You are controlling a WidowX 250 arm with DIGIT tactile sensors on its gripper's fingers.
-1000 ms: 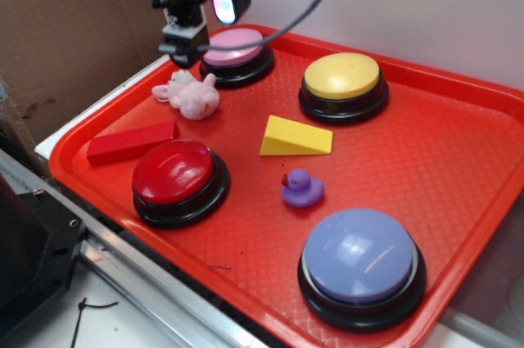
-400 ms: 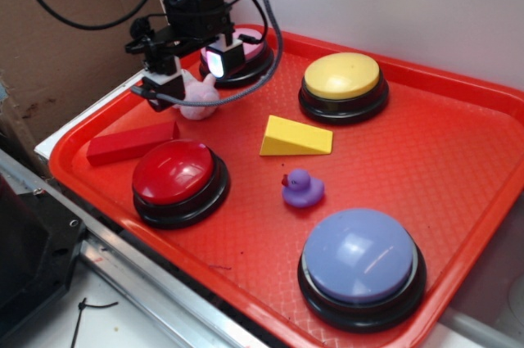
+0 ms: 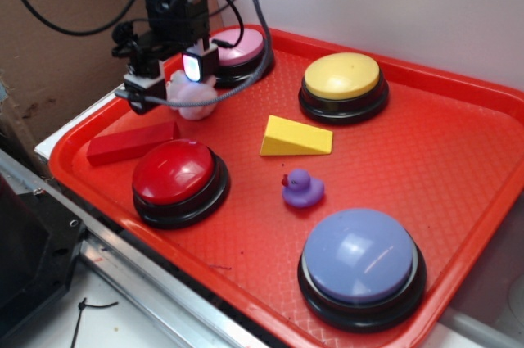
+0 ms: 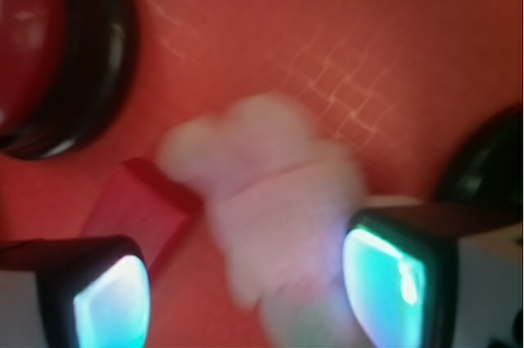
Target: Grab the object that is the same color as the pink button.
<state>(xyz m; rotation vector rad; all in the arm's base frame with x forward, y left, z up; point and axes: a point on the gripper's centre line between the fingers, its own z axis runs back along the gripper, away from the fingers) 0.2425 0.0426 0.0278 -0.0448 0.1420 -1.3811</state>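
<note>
I've got the gripper [image 3: 167,86] low over the pink plush [image 3: 195,99] at the tray's [image 3: 458,168] back-left, just in front of the pink button [image 3: 241,47]. Fingers spread wide, plush between them [image 4: 278,225], nothing clamped. Red block [image 3: 133,142] sits near the left finger; tray rim close on that side.
</note>
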